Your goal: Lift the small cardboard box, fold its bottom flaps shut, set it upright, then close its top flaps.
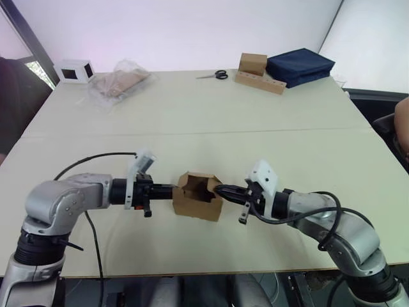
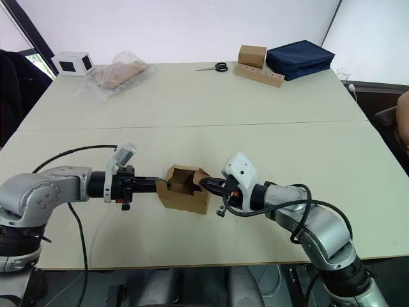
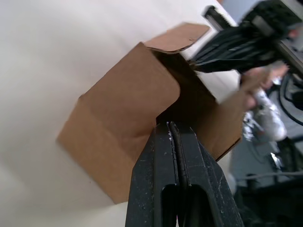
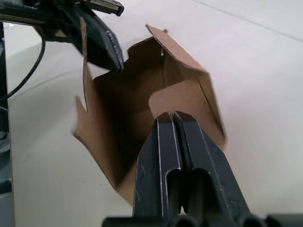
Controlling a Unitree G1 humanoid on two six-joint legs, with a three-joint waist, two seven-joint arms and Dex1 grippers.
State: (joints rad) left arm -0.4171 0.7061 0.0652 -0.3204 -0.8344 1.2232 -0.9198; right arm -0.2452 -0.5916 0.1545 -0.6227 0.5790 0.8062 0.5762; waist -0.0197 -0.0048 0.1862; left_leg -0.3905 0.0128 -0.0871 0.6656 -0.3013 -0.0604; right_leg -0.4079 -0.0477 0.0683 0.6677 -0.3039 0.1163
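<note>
Flanking the small cardboard box (image 1: 198, 197) from both sides.
I see left gripper (image 1: 167, 188) and right gripper (image 1: 220, 189) fully closed, holding nothing, tips at opposite upper flaps.

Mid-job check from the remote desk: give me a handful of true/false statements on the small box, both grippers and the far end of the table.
1. The small cardboard box stands on the table with its top flaps open. True.
2. The left gripper is wide open. False: the left wrist view shows its fingers pressed together at the box's edge.
3. The right gripper is shut, at the box's opposite side. True.
4. The scissors lie inside the box. False: they lie far back on the table.
5. The navy bag sits at the far right. True.
</note>
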